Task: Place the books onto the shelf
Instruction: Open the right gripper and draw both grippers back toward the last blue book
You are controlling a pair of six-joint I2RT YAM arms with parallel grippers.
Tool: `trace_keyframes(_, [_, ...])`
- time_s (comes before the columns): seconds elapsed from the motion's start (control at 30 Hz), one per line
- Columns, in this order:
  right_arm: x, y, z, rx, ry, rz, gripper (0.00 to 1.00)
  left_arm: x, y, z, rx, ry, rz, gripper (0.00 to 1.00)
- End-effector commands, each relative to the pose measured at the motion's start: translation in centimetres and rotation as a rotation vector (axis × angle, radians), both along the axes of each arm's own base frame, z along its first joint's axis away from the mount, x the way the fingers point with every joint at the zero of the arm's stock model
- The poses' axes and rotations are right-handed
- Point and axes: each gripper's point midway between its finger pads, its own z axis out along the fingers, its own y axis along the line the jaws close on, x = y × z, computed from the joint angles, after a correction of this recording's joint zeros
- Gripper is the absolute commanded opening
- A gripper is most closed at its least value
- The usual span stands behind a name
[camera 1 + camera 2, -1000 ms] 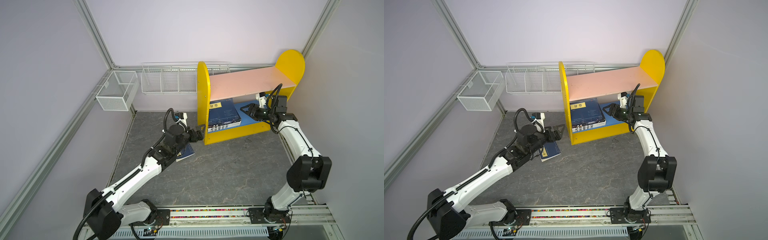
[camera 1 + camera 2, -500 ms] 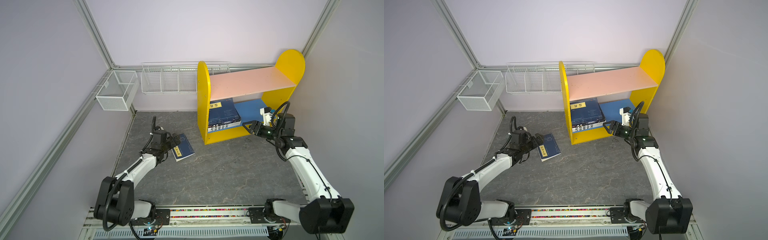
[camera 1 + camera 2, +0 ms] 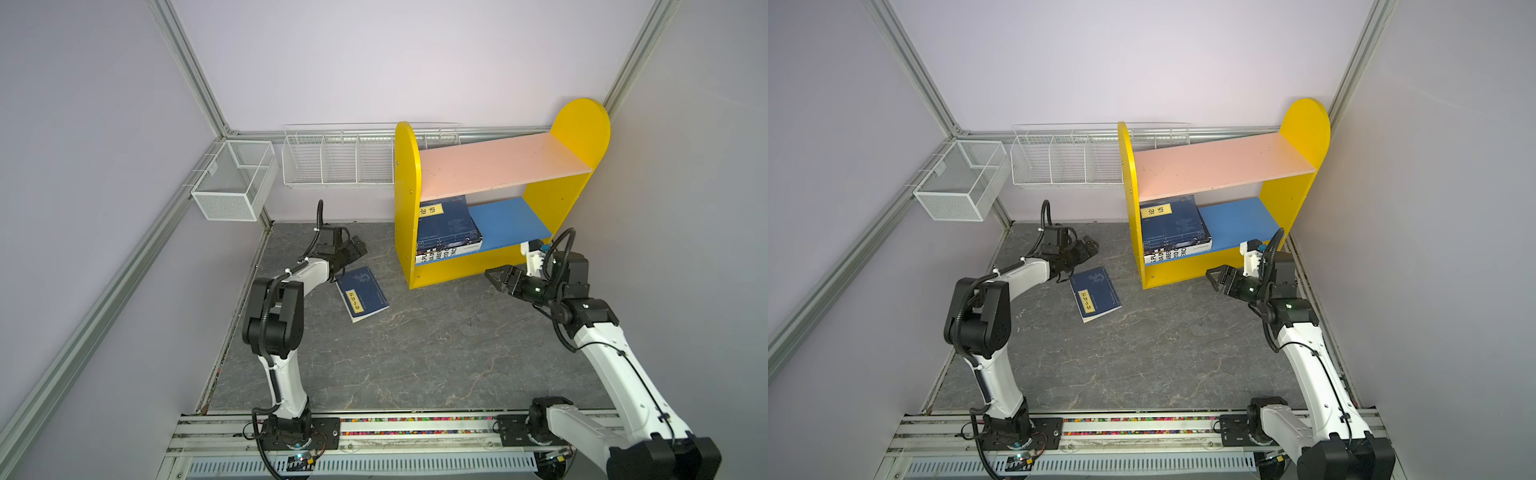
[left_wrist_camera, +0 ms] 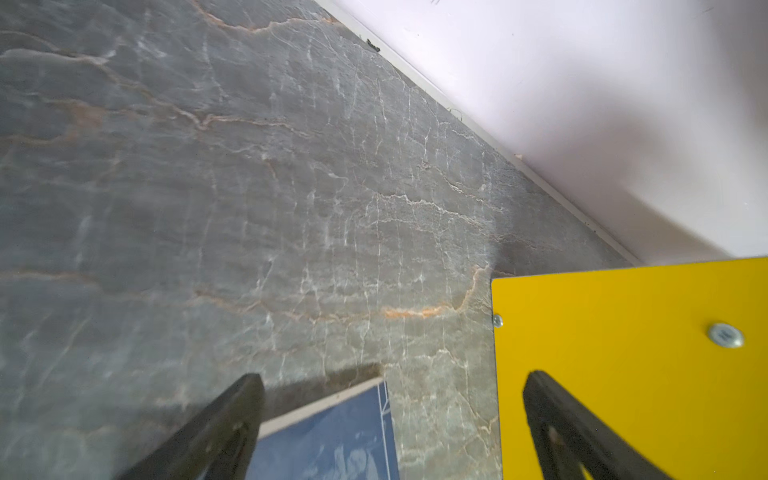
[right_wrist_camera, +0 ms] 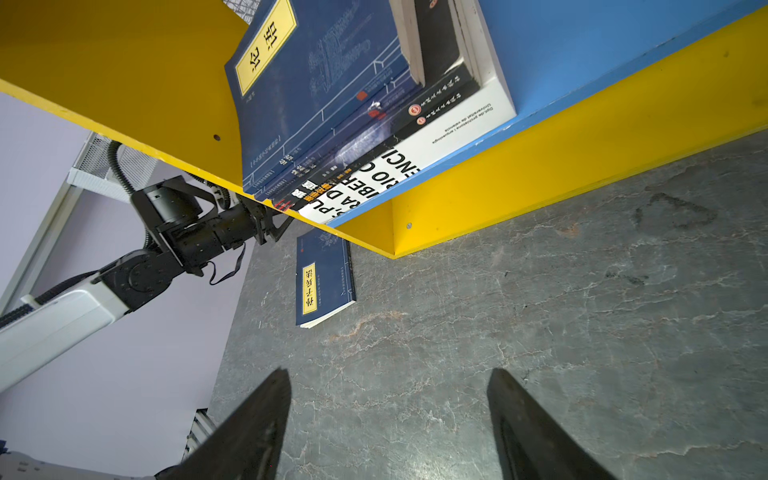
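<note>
Left gripper (image 3: 356,249): your jaws stand wide and empty, near the far corner of the loose navy book (image 3: 362,294).
Right gripper (image 3: 494,275): yours spread too, gripping nothing, before the shelf's (image 3: 405,199) right end.
Shelf: far right.
Stacked books (image 3: 446,226): flat at the left end of its blue lower board (image 3: 511,220).
Loose navy book: flat on the floor (image 3: 415,340), left of the shelf.

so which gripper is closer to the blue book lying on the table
Left. The left gripper is open just past the book's far corner, almost over it. The right gripper, also open, is much farther away, in front of the shelf's right end.
</note>
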Motion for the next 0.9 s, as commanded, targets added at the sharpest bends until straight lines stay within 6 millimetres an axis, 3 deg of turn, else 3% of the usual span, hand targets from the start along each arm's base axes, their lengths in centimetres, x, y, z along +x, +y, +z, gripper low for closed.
trace_keyframes(0.0, [-0.6,-0.4,-0.6,-0.022,0.021,-0.027,0.78,0.4,-0.9,-2.0,-0.04,0.069,-0.025,0.95])
trace_keyframes(0.23, [-0.1,-0.3,-0.9,-0.024,0.031,-0.021,0.79,-0.8,-3.5,-4.3,-0.062,0.143,-0.093,0.93])
trace_keyframes(0.4, [0.3,-0.2,-1.1,-0.017,0.031,-0.016,0.8,-3.9,-7.7,-6.3,-0.065,0.221,-0.208,0.94])
trace_keyframes(0.6, [0.3,-0.4,-2.0,-0.034,0.061,-0.022,0.86,-8.8,-12.1,-8.4,-0.236,0.296,-0.24,0.94])
trace_keyframes(0.73, [0.0,-0.4,-3.5,-0.042,0.099,-0.023,0.88,-11.3,-13.6,-6.5,-0.386,0.246,-0.213,0.94])
trace_keyframes(0.87, [-0.6,-0.2,-5.4,-0.053,0.137,-0.009,0.88,-12.0,-12.5,-2.6,-0.53,0.142,-0.147,0.94])
